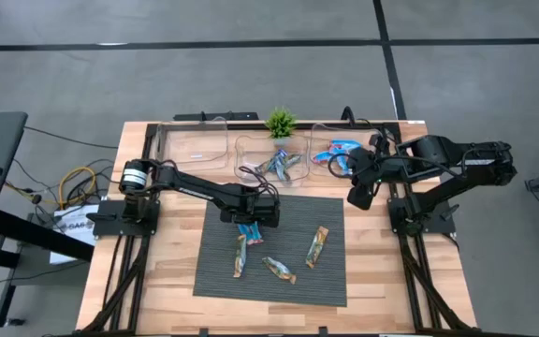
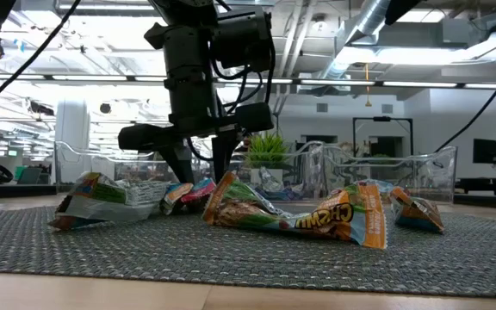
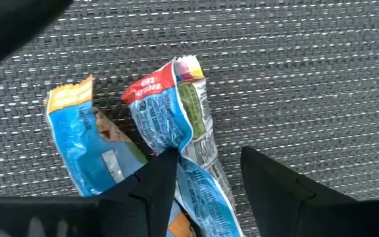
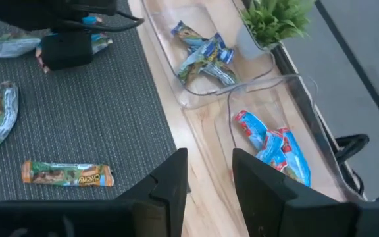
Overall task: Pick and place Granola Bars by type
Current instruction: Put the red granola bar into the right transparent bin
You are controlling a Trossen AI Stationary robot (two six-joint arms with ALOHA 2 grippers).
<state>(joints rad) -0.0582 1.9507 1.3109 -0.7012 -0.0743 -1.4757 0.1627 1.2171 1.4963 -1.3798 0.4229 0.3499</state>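
— On the grey woven mat (image 1: 271, 248) in the middle of the bench (image 1: 138, 281), what is the left pincer (image 3: 206, 181) doing?

— It is down at the mat's far edge, fingers spread either side of a blue granola bar with a red end (image 3: 176, 135). The left wrist view shows one finger (image 3: 153, 187) touching the wrapper and the other finger clear of it. A second blue bar with an orange end (image 3: 84, 141) lies just beside it.

— Does the high view show that?

— No; from above the arm hides most of both bars. That view shows three more bars on the mat instead: a blue-brown one (image 1: 240, 255), a tan-green one (image 1: 279, 270), and another tan-green one (image 1: 317, 246).

— And the bins?

— Three clear bins stand along the far edge. The right wrist view shows the middle bin (image 4: 196, 99) holding blue-brown bars (image 4: 202, 52) and the right bin (image 4: 308, 118) holding bright blue bars (image 4: 275, 148), beside a small green plant (image 4: 275, 23).

— The right pincer (image 4: 209, 178)?

— It hangs above the bench's right side, near the right bin, fingers parted and holding nothing.

— The low view?

— It shows a crumpled tan-green bar (image 2: 295, 211) up close.
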